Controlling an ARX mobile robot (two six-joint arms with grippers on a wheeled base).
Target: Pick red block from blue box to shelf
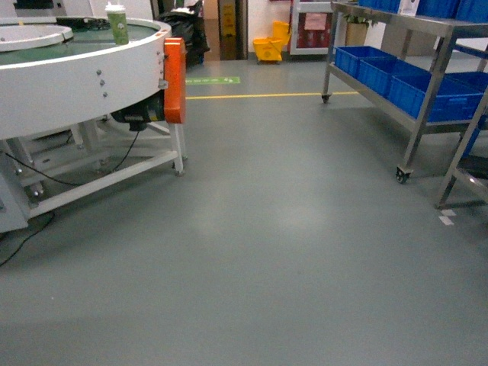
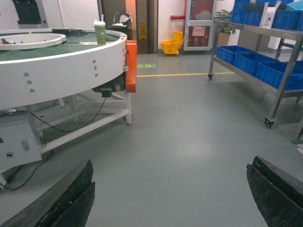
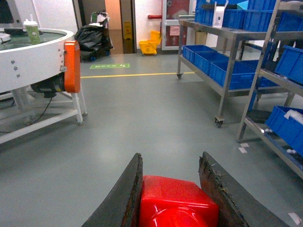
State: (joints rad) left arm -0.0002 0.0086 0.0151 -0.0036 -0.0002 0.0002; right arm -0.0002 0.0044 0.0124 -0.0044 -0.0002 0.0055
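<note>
In the right wrist view my right gripper [image 3: 170, 161] is shut on the red block [image 3: 175, 203], a glossy red cube held between the two dark fingers above the grey floor. The steel shelf [image 3: 227, 52] stands ahead to the right, holding blue crates; it also shows as the shelf [image 1: 427, 84] at the right of the head view. My left gripper [image 2: 170, 168] hangs open over bare floor with nothing between its fingers. Blue boxes are in view. Neither gripper shows in the head view.
A large white round conveyor table [image 1: 76, 76] with an orange guard [image 1: 174, 80] stands at the left, a green cup [image 1: 117, 23] on top. Cables trail on the floor beneath it. A yellow mop bucket [image 1: 272, 44] sits far back. A second rack [image 3: 284, 109] stands nearer right.
</note>
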